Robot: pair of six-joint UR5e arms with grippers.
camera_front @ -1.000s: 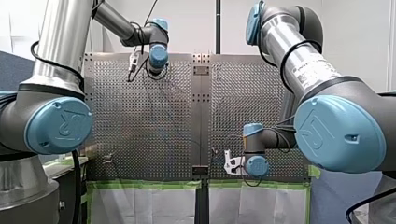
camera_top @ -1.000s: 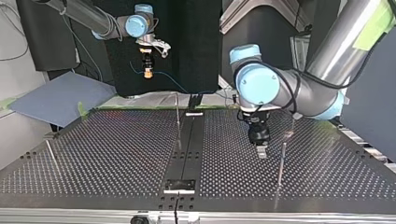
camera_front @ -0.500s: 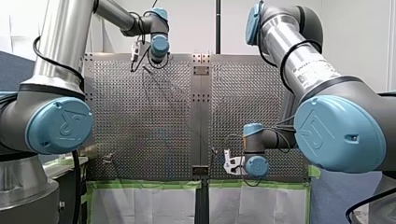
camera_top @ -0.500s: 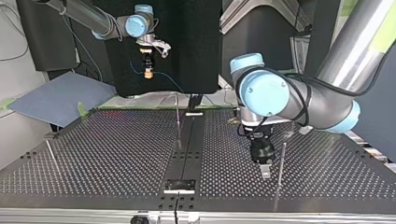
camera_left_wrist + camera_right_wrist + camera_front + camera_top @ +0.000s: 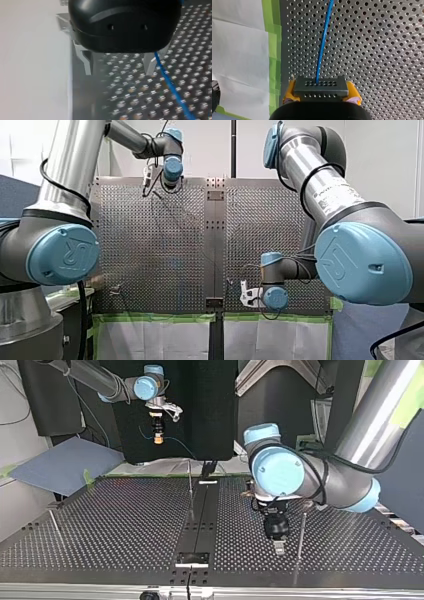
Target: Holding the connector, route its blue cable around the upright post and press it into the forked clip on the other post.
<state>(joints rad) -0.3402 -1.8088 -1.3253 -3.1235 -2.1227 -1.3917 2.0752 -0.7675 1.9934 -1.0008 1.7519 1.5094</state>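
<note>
Top view, closest to the camera: my left gripper (image 5: 279, 548) hung low over the perforated table (image 5: 125, 525). Its tips pointed down, just beside a thin upright post (image 5: 300, 535) near the table's front edge. Couldn't tell if the tips touched the plate.

Left wrist view: the metal fingers (image 5: 87, 62) stood spread apart with nothing between them. The blue cable (image 5: 172, 87) ran past the outside of one finger, slanting across the holes. Contact with that finger wasn't resolvable.

Mid-table: a second thin post (image 5: 190, 491) stood next to the dark centre strip (image 5: 200, 520). A third post (image 5: 55, 527) was at the top view's left side of the table. Couldn't make out which post carried the forked clip.

Far end: my right gripper (image 5: 158, 437) hung well above the table, pointing down.

Right wrist view: the yellow pads (image 5: 353, 92) were clamped on both sides of the dark connector (image 5: 321, 86). The cable left the connector's face and ran straight ahead over the holes. Green tape (image 5: 273, 37) and white paper (image 5: 239, 50) lay along the table's edge beside that gripper.
</note>
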